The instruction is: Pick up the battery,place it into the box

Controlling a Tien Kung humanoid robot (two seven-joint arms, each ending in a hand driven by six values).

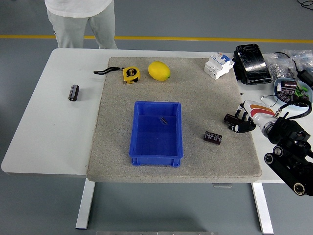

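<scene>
White counter (44,142), grey felt mat (200,98) laid over its middle and right.

Near: blue box (139,147), open-topped, sits on the mat toward the near edge. Inside, one small dark item (163,120) on the floor near the far wall; too small to identify. Rest of the box floor bare.

Right of the box, on the mat: battery (212,137), dark, lying on its side, apart from the box.

Just right of and slightly beyond the battery: right hand (239,122), arm entering from the lower right corner. Dark fingers (231,119) loosely curled and pointing left over the mat's right edge, a small dark cylinder held in them. Hand near the battery, not touching it.

Left side of counter, off the mat: a dark cylinder (73,92), standing alone.

Further right, off the mat: a shallow bowl (288,90) holding small mixed parts, partly hidden by cables; contents not resolvable.

Far edge of mat: yellow tape measure (130,74) with black strap trailing left; lemon (159,71) just beside it; white circuit breaker (218,65) at the far right corner. Beyond that, a black wrapped block (252,62).

Far side: a person (80,19) in light clothes stands at the counter's edge, hands not in frame.
</scene>
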